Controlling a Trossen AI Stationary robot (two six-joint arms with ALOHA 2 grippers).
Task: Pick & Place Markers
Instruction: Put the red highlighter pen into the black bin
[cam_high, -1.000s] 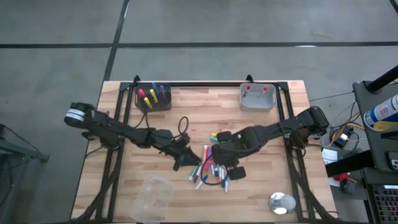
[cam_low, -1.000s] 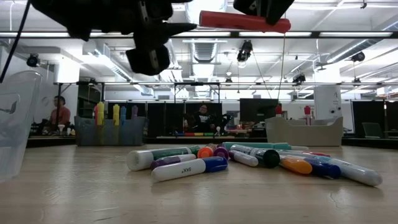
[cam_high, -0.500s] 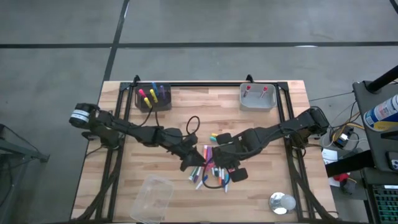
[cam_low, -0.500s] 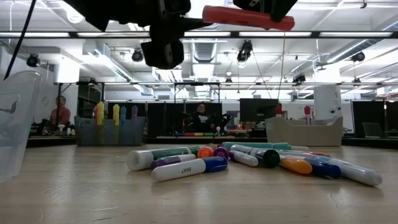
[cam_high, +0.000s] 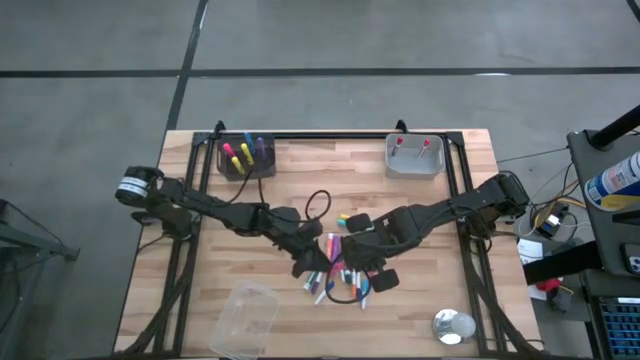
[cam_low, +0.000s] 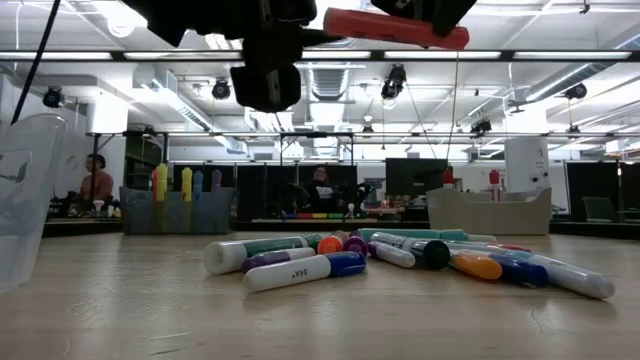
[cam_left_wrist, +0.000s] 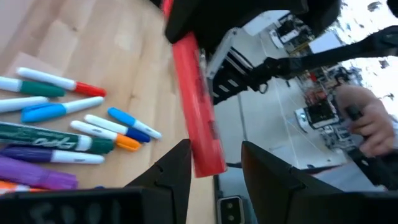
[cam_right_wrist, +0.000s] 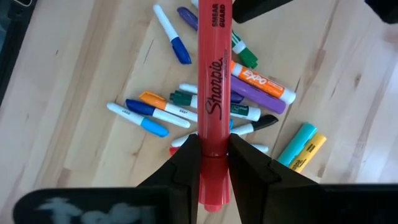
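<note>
While hovering above the markers heaped mid-table, we are clamping a red marker in our right gripper | our left gripper is gaping beside it | the low and wrist views are showing the red marker raised clear of the table.

Light comes from long ceiling strips, seen glowing white in my low view. They light the wooden table evenly from above; shadows under my arms are soft and faint. In the low view my arms are black silhouettes against the bright ceiling, and the near tabletop is out of focus while the room behind stays sharp. My left wrist view is tilted; the red marker close to the lens is blurred, and the room beyond is washed out by glare. My right wrist view is bright and crisp, its lettering readable.
</note>
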